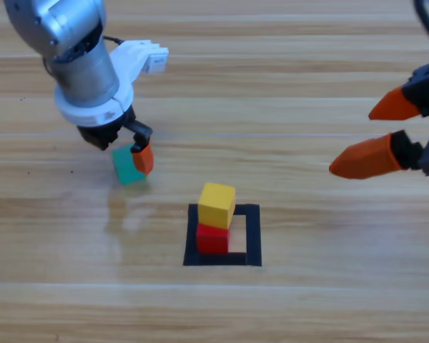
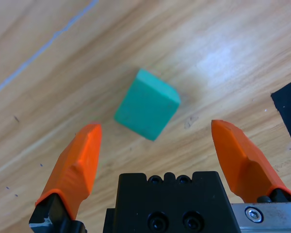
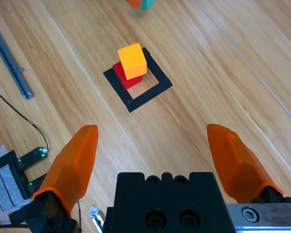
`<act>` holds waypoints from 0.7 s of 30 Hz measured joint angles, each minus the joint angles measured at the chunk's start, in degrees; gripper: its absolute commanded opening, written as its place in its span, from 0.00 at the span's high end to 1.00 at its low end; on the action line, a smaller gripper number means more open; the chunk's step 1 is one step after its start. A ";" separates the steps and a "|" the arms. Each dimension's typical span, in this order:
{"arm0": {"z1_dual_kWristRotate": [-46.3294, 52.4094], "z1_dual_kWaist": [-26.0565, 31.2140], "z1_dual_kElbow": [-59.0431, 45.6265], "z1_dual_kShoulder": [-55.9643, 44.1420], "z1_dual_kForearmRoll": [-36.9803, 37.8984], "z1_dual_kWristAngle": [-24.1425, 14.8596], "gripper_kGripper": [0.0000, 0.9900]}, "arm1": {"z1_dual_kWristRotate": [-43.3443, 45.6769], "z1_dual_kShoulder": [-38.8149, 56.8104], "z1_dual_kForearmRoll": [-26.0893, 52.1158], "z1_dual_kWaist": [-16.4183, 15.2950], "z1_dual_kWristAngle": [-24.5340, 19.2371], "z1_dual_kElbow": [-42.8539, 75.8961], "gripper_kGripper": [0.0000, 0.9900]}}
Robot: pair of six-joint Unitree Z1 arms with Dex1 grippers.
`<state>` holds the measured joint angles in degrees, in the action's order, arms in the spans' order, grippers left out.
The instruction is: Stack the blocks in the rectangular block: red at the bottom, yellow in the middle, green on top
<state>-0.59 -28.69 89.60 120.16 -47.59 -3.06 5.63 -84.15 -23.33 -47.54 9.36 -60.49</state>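
The yellow cube (image 1: 217, 204) sits on the red cube (image 1: 212, 238), shifted a little to the far side, in the left part of the black tape rectangle (image 1: 252, 236). The same stack shows in the right wrist view as yellow cube (image 3: 132, 60) over red cube (image 3: 124, 77) inside the rectangle (image 3: 155, 90). The green cube (image 1: 127, 165) lies on the table up and left of the rectangle. My left gripper (image 1: 129, 153) hangs open right over the green cube (image 2: 147, 104), jaws either side and apart from it. My right gripper (image 1: 372, 132) waits open at the right edge.
A corner of the black tape (image 2: 288, 111) shows at the right edge of the left wrist view. In the right wrist view a grey bar (image 3: 9, 60), a thin black cable (image 3: 19, 116) and a small circuit board (image 3: 31, 158) lie at the left.
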 measured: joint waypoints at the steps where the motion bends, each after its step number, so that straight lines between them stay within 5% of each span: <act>1: -0.80 0.00 1.36 0.44 -0.86 0.00 0.03 | 0.00 -0.40 0.00 0.00 -0.01 0.00 0.00; 21: -5.36 1.41 8.63 8.50 -6.09 -0.14 0.03 | 0.00 -0.54 0.00 0.00 -0.22 0.00 0.00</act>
<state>-5.95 -27.28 98.23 128.67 -53.68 -3.20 5.63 -84.70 -23.33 -47.54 9.14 -60.49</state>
